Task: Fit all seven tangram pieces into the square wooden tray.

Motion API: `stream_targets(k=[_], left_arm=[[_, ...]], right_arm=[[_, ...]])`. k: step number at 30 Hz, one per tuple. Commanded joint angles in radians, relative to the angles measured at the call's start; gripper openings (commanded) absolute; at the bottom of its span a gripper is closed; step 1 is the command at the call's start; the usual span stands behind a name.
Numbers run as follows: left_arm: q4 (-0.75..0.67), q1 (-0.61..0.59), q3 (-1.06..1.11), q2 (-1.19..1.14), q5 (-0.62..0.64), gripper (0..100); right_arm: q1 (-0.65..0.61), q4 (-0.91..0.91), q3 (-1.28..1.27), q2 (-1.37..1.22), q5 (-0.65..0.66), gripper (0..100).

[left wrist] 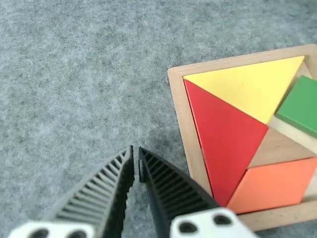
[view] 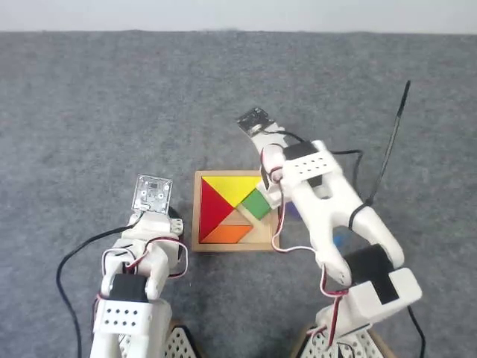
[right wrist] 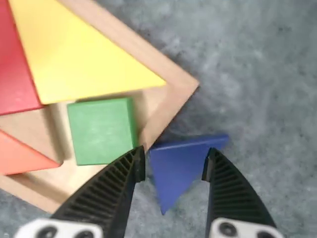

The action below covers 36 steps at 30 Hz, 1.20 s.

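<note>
The square wooden tray [view: 197,212] lies mid-table and holds a yellow triangle [view: 232,186], a red triangle [view: 212,207], an orange piece [view: 227,233] and a green square [view: 256,203]. The green square [right wrist: 101,130] sits loosely in the bare wood beside the yellow triangle [right wrist: 79,54]. A blue triangle [right wrist: 179,161] lies flat on the carpet just outside the tray's rim [right wrist: 173,94]. My right gripper [right wrist: 174,156] is open, one finger on each side of it. My left gripper [left wrist: 134,152] is shut and empty over carpet, left of the tray [left wrist: 182,119].
Grey carpet covers the table all round. The right arm [view: 328,201] leans over the tray's right edge, and a small light blue bit [view: 339,240] shows beside it. The left arm [view: 141,257] stands to the tray's left. Cables trail near both bases.
</note>
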<state>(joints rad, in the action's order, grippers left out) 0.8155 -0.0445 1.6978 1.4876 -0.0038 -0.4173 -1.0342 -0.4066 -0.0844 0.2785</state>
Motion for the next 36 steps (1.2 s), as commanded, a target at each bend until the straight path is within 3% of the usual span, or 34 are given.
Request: stream_targets(k=[1, 11, 20, 24, 31, 36], left_arm=[[0.0, -0.003, -0.008, 0.014, 0.003, 1], [0.0, -0.003, -0.008, 0.014, 0.003, 1], [0.0, -0.003, -0.008, 0.014, 0.003, 1], [0.0, -0.003, -0.008, 0.014, 0.003, 1], [0.0, -0.003, -0.008, 0.014, 0.003, 1], [0.0, -0.003, -0.008, 0.014, 0.003, 1]], right_arm=[[0.012, 0.042, 0.052, -0.013, -0.011, 18.0], [-0.087, 0.038, 0.051, -0.071, -0.008, 18.0], [-0.088, 0.047, 0.052, -0.044, -0.009, 18.4], [-0.041, 0.07, -0.025, 0.125, -0.025, 18.1], [0.108, 0.231, -0.451, 0.622, -0.094, 17.5], [0.186, 0.24, -0.652, 0.817, -0.094, 4.8]])
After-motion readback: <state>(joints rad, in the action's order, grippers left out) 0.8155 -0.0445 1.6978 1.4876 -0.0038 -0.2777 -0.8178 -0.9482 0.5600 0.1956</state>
